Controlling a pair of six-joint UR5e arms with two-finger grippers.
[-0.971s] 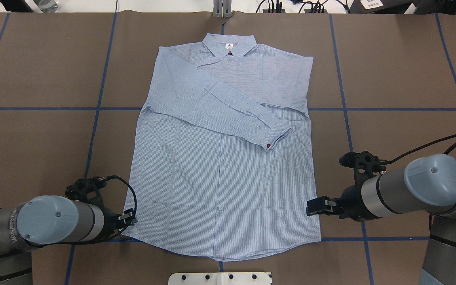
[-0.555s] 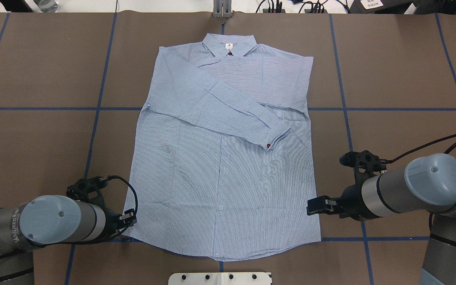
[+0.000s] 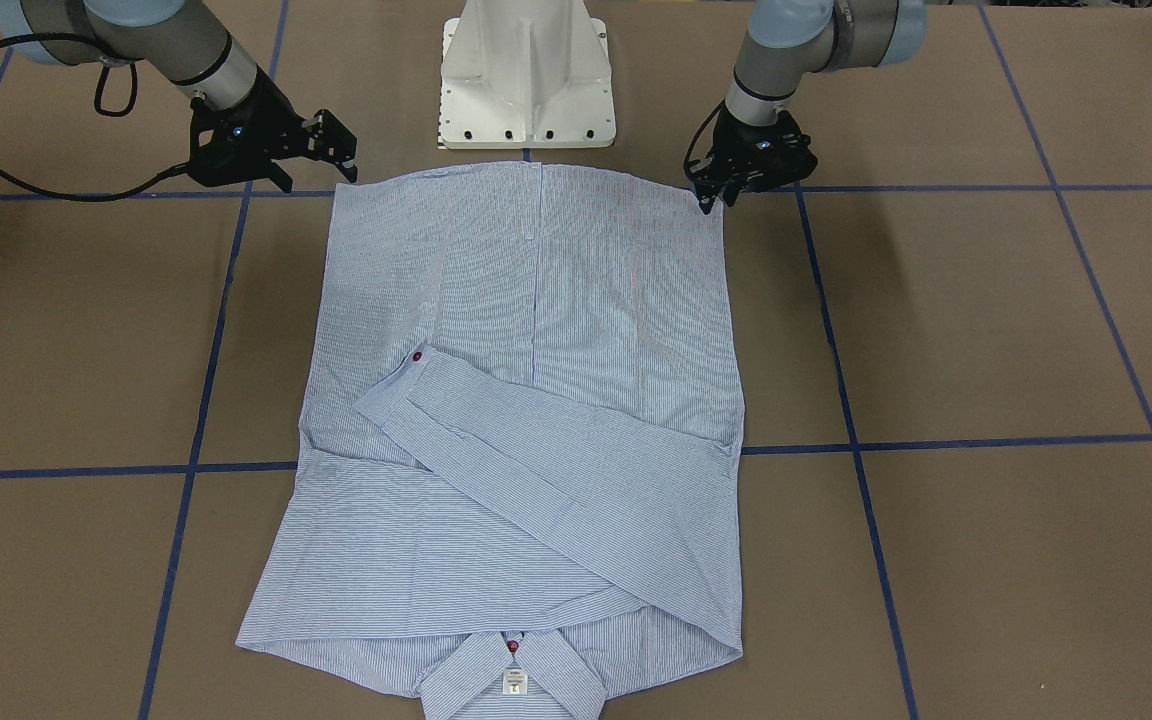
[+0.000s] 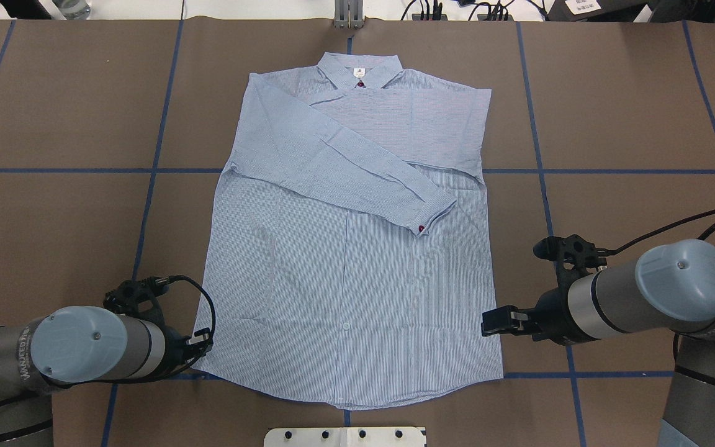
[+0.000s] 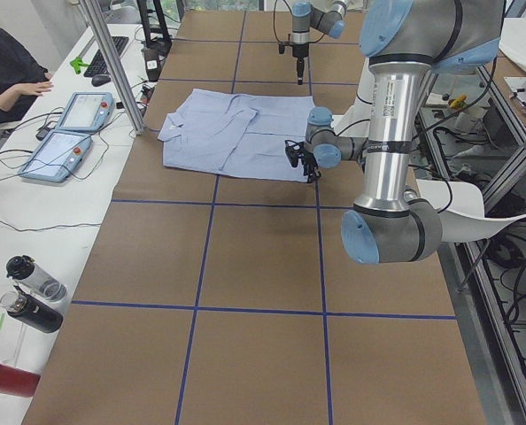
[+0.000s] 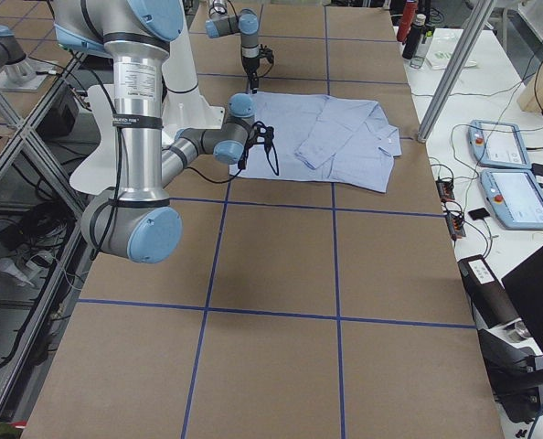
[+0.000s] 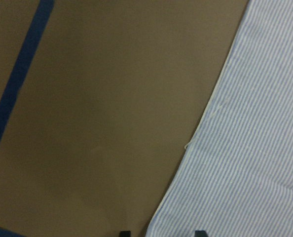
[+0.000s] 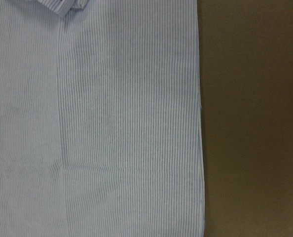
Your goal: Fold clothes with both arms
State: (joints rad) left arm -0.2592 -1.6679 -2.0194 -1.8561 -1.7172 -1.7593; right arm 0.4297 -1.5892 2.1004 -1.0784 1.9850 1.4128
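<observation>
Shirt (image 4: 345, 279) lies flat and buttoned on the brown table (image 4: 53, 112), collar (image 4: 360, 67) at the far edge, hem toward the robot's white base (image 3: 526, 75). One long sleeve (image 4: 332, 158) is folded diagonally across the chest. Its cuff (image 4: 435, 214) ends right of the placket and shows a red button (image 4: 421, 229). A small white label sits inside the collar. Blue tape lines (image 4: 84, 170) grid the tabletop.

Left gripper (image 4: 201, 343) sits low at the shirt's near-left corner, just beside the hem edge. In the left wrist view two dark fingertips (image 7: 125, 233) show at the bottom with a gap between them, and the striped edge runs through that gap: jaws parted, nothing clamped.

Right gripper (image 4: 488, 323) points inward at the shirt's right side edge, a little above the hem corner, its tip over the fabric margin. The right wrist view shows only striped cloth and bare table. These jaws are parted wide, and they do not touch the cloth.
</observation>
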